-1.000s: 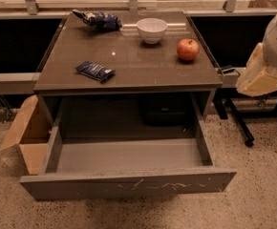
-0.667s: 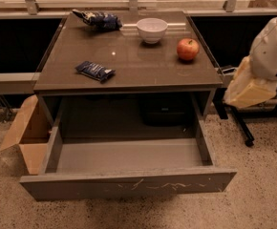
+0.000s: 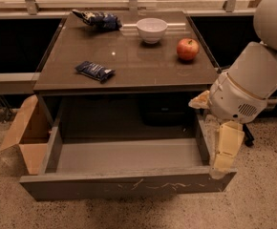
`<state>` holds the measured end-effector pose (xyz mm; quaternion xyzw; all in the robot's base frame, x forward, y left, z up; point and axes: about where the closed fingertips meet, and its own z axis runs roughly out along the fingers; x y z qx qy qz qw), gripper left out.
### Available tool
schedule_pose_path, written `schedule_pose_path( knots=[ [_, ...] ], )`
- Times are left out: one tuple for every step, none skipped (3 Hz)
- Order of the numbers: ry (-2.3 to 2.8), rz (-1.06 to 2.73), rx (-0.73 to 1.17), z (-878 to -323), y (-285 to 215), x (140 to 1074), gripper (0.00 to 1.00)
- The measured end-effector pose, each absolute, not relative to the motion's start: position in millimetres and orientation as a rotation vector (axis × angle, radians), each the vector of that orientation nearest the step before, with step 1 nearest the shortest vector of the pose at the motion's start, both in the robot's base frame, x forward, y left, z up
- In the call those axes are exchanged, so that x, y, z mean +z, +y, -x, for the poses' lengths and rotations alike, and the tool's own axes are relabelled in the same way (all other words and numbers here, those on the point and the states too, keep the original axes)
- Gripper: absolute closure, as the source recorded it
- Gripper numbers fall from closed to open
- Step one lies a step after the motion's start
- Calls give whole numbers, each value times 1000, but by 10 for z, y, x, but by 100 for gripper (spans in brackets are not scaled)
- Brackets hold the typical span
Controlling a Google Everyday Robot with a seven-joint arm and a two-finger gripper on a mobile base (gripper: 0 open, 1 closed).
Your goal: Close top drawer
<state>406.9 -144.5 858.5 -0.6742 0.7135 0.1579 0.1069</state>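
- Drawer position: the top drawer (image 3: pixel 129 187) stands pulled well out from under the tabletop (image 3: pixel 138 66). Its front panel is at the near edge of the view, low by the floor.
- The tool (image 3: pixel 224 162) hangs at the drawer's right front corner, pointing down, just beside or touching the panel's top edge. Contact cannot be confirmed, but the tool is open.
- Step in hand (a judgement): setting the tool against the outer face of the front panel, ready to push toward the cabinet.
- To do it well, the tool should drop in front of the panel, not inside the drawer. If it sat inside, it could be trapped against the frame as the drawer closes.
- A push at the far right corner may skew the drawer on its runners. Contact nearer the middle would likely run straighter.
- The push should be level and steady, in line with the side walls. A jolt could set the apple (image 3: pixel 187 49) on the tabletop rolling.
- The cardboard box (image 3: pixel 26 132) sits by the left side wall, just beside it, and looks clear of the travel path.
- Look of the drawer: wide, shallow, grey and handle-less. The flat front carries whitish scratches near the middle and right (the flat inner floor is the same dull grey).
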Motion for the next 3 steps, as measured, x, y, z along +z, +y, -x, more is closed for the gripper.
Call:
schedule_pose_path(
  knots=[
    [2100,1985,465,-4069,-1444,8584,0],
    [2019,2048,538,-4050,-1256,8340,0],
    [1904,2126,627,-3976,-938,7899,17]
  ],
)
